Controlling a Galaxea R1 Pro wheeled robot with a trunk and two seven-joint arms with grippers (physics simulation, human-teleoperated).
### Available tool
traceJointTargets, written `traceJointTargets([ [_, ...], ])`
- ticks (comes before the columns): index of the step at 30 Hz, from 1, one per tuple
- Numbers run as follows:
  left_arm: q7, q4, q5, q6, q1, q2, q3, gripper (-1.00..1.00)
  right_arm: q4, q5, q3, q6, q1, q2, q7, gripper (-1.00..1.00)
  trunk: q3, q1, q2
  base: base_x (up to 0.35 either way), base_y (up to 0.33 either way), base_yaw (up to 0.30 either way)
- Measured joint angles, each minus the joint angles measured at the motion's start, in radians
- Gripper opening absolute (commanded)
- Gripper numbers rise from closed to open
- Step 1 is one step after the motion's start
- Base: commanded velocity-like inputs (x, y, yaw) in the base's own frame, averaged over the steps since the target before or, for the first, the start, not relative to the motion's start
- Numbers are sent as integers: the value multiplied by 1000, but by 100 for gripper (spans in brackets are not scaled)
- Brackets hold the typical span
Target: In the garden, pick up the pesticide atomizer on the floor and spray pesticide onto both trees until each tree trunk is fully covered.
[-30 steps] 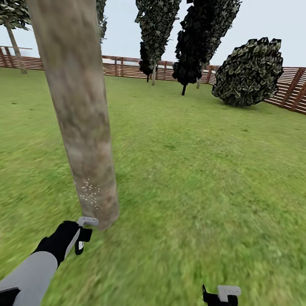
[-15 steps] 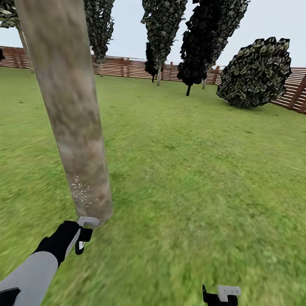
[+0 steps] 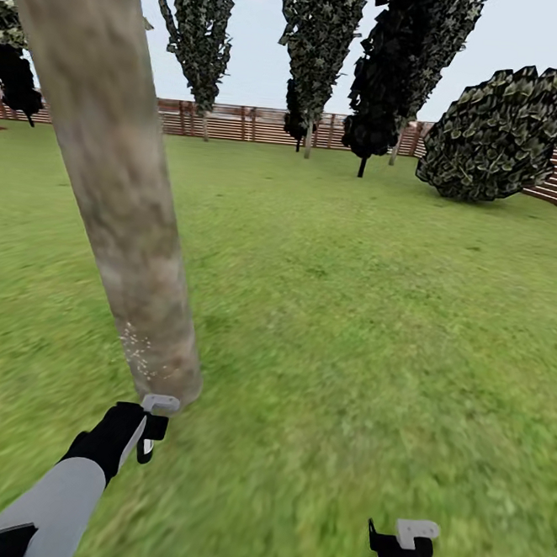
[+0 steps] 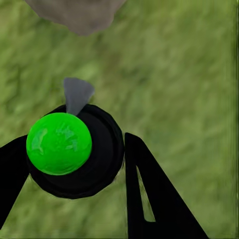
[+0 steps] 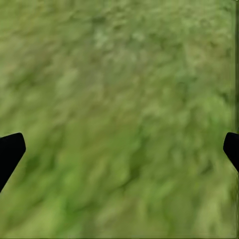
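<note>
A thick mottled grey-beige tree trunk [image 3: 118,180] leans across the left of the head view, with a patch of white pesticide specks [image 3: 137,352] near its base. Just in front of that base, low over the grass, my left gripper [image 3: 151,436] is shut on the pesticide atomizer [image 4: 59,143]. The atomizer has a round black body, a bright green cap and a grey nozzle [image 4: 77,94] that points toward the trunk's foot [image 4: 74,15]. Black fingers [image 4: 149,194] flank it on both sides. At the lower right my right gripper [image 3: 403,543] hangs open over bare grass [image 5: 119,99], holding nothing.
Green lawn [image 3: 351,319] stretches ahead and to the right. Dark column-shaped trees [image 3: 315,54] and a round bush [image 3: 498,133] stand far off before the brown slat fence [image 3: 241,123].
The whole picture has shifted, so the camera moved: far trees and bush slid right, and the speck patch now sits nearer the trunk's left edge. Both arms hold the same pose.
</note>
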Motion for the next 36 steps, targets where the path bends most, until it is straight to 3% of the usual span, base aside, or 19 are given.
traceJointTargets([
  [13,1,0,0,1,0,0,0,-100,-1,0,0,0,0,0,0,100,0,0,0,34,-269,23],
  [28,1,-2,0,1,0,2,2,-100,0,0,0,0,-1,1,0,100,0,0,0,77,-267,270],
  [36,1,-2,-1,1,0,3,4,-100,0,0,0,0,0,1,0,100,0,0,0,136,-117,277],
])
